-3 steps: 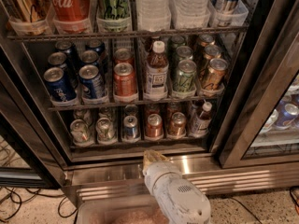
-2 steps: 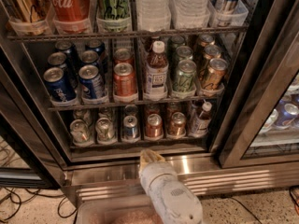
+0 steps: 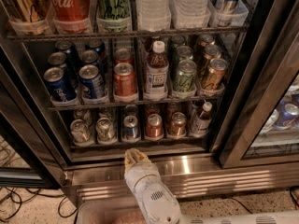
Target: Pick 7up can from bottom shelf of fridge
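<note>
The fridge [image 3: 233,125] stands open in front of me, with dark racks and a steel slatted base. On the bottom shelf [image 3: 140,143] stand two whitish-silver cans with green markings at the left; I take the second one as the 7up can [image 3: 105,129], with its twin [image 3: 80,130] beside it. To their right are a blue-and-silver can [image 3: 131,127], two copper-red cans [image 3: 154,126] and a small bottle [image 3: 201,120]. My gripper [image 3: 133,156] is just below the shelf's front edge, under the blue-and-silver can and right of the 7up can. It holds nothing visible.
The middle rack holds blue Pepsi cans [image 3: 58,84], an orange can, a bottle [image 3: 156,71] and green cans. Cans and large bottles fill the top rack. The black door frame [image 3: 261,101] slants at the right. Cables [image 3: 18,204] lie on the floor at the left.
My gripper and white arm have moved left along the fridge base, from under the copper-red cans to under the blue-and-silver can. The cans have not moved.
</note>
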Controlling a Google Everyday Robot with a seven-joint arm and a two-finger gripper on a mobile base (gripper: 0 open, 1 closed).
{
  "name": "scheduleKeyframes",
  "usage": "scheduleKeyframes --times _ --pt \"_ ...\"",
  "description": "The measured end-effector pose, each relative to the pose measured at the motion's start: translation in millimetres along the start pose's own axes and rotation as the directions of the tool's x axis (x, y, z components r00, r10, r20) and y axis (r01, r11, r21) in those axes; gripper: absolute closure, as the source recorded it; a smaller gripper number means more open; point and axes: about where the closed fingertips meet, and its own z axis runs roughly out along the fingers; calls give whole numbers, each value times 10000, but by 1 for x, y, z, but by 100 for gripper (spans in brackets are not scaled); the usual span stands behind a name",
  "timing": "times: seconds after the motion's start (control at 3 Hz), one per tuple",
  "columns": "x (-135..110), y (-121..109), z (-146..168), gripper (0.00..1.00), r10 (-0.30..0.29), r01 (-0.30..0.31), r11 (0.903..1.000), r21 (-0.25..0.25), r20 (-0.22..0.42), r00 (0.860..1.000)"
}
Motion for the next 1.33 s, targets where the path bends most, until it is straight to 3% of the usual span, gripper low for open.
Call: scheduleKeyframes --times 0.33,0.67,1.33 --pt "0 0 0 100 0 0 10000 0 0 10000" --pt "1 0 8 100 -477 476 9979 -437 -15 9989" --pt "4 -7 44 100 -1798 1717 9785 -1141 -646 9816"
